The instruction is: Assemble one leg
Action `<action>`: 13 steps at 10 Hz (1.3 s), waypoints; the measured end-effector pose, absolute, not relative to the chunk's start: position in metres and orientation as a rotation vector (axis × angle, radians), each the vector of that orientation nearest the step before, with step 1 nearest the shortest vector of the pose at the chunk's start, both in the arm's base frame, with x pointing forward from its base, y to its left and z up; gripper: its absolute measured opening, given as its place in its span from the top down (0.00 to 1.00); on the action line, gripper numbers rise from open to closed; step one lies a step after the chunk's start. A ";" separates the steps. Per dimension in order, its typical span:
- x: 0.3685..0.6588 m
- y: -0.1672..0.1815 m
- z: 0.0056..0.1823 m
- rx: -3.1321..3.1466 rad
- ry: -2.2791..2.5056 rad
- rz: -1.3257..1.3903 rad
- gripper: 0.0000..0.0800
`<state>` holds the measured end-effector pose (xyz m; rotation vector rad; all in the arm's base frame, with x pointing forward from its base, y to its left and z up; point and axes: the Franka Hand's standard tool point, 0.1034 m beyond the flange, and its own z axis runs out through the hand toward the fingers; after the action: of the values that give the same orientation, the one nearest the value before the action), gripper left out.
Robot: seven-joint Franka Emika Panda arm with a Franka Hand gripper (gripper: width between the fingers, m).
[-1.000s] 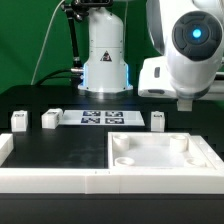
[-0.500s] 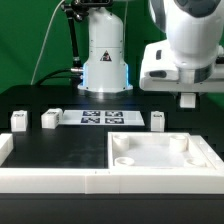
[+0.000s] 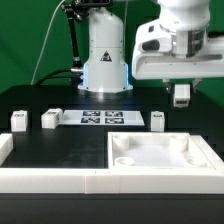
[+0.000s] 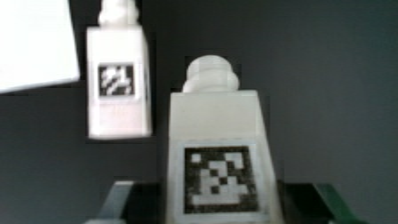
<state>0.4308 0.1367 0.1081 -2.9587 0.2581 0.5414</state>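
My gripper [image 3: 181, 96] hangs high at the exterior view's right, shut on one white leg [image 3: 181, 93], which is off the table. In the wrist view the held leg [image 4: 221, 150] stands between the dark fingers [image 4: 125, 200] with its marker tag facing the camera and its peg pointing away. Below it another leg [image 4: 118, 85] lies on the black table; in the exterior view this leg [image 3: 158, 120] is beside the marker board. Two more legs [image 3: 18, 121] [image 3: 50, 118] lie at the left.
The marker board [image 3: 103, 118] lies mid-table. A large flat white panel [image 3: 160, 160] with round corner sockets lies at the front right. A white rail [image 3: 40, 178] runs along the front. The robot base [image 3: 105, 55] stands behind.
The hand has turned and shifted up and toward the exterior view's left, carrying the leg. The legs on the table have not moved.
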 end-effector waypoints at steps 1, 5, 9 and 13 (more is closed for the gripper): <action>0.437 0.132 0.115 -2.977 0.258 0.420 0.64; 0.459 0.111 0.133 -3.019 0.252 -0.102 0.64; 0.466 0.113 0.122 -3.039 0.101 -0.233 0.64; 0.503 0.104 0.129 -3.050 -0.111 -0.300 0.64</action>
<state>0.5033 0.1041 0.1291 -3.0500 -0.1111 -0.2998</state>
